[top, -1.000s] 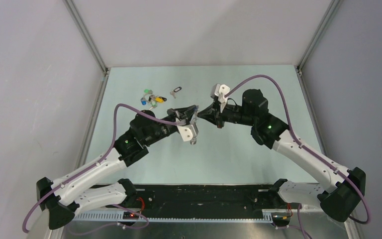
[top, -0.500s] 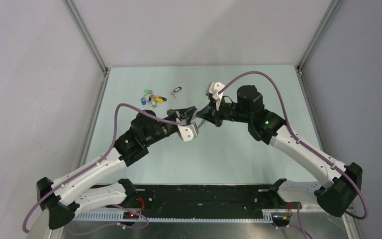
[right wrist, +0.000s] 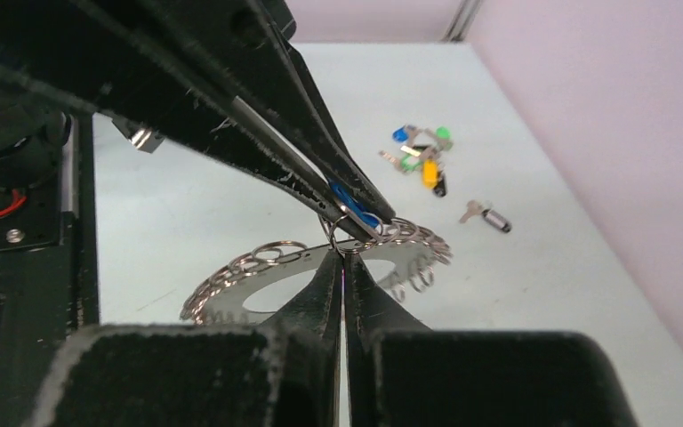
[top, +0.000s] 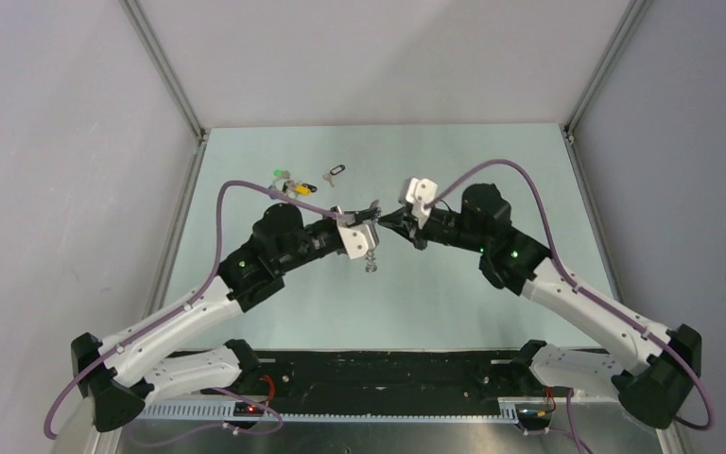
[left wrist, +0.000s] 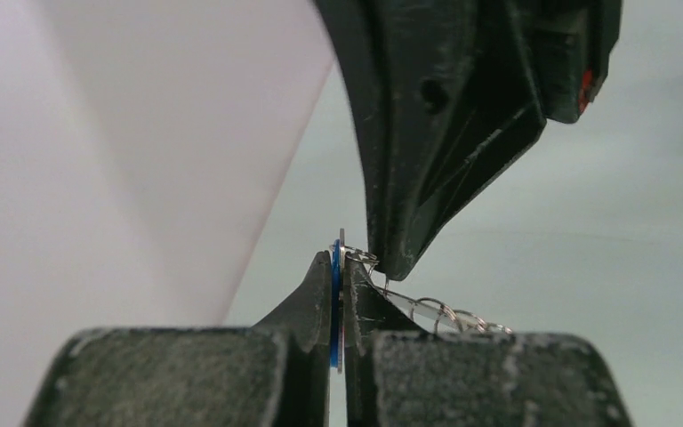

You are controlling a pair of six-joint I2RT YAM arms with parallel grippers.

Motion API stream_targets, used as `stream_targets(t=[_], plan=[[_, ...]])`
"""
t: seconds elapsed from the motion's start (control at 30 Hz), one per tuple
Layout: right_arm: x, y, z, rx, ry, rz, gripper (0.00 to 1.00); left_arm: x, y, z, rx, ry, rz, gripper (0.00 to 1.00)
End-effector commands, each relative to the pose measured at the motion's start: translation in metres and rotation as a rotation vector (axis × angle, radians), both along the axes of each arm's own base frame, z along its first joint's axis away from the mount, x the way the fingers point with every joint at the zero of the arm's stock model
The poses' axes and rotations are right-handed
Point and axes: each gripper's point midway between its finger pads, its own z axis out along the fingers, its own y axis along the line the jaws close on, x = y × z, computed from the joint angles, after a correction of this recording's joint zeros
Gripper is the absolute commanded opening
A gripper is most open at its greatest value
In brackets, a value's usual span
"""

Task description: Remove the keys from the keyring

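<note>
Above the table hangs the keyring [right wrist: 271, 269], a flat silver hoop edged with small split rings, also seen under the grippers from the top [top: 371, 260]. My left gripper [left wrist: 338, 260] is shut on a blue-headed key [right wrist: 354, 213] that is linked to the hoop by one small ring. My right gripper [right wrist: 345, 256] meets it tip to tip and is shut on that small ring at the hoop's edge. Both grippers come together over the middle of the table [top: 379, 218]. Part of the hoop [left wrist: 436, 311] shows just beyond my left fingers.
A loose pile of keys with green, yellow and blue heads [right wrist: 422, 156] lies at the back left of the table [top: 288, 183]. A single small key with a black loop [top: 334, 172] lies beside it. The left wall post runs along the table's left edge.
Both arms have shifted slightly while staying tip to tip. The left arm has turned a little and its cable now covers part of the coloured pile. Both grippers remain shut.
</note>
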Motion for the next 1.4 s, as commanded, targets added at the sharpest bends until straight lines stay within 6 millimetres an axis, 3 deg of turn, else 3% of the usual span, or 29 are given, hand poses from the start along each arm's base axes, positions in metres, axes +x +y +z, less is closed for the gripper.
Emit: stream_targets(t=[0.0,0.03,0.27,0.43,0.6,0.97,1.37], plan=[[-0.023,-0.002,0.047,0.160,-0.210,0.069,0.00,-0.005,-0.006,0.048,-0.153,0.106,-0.022,0.00],[-0.024,-0.003,0.047,0.158,-0.221,0.069,0.00,-0.008,-0.006,0.039,-0.128,0.151,-0.025,0.00],[-0.023,-0.009,0.059,0.195,-0.263,0.019,0.00,-0.033,-0.012,0.051,-0.197,0.333,-0.126,0.00],[-0.026,-0.011,0.069,0.246,-0.281,0.004,0.00,-0.043,-0.011,0.044,-0.209,0.436,-0.156,0.00],[-0.027,-0.019,0.082,0.335,-0.286,-0.034,0.00,-0.043,-0.006,0.039,-0.230,0.484,-0.141,0.00],[-0.019,-0.035,0.088,0.466,-0.246,-0.141,0.00,-0.028,0.005,0.043,-0.357,0.613,-0.116,0.00],[-0.016,-0.030,0.078,0.535,-0.124,-0.138,0.00,-0.023,0.013,0.041,-0.401,0.605,-0.109,0.00]])
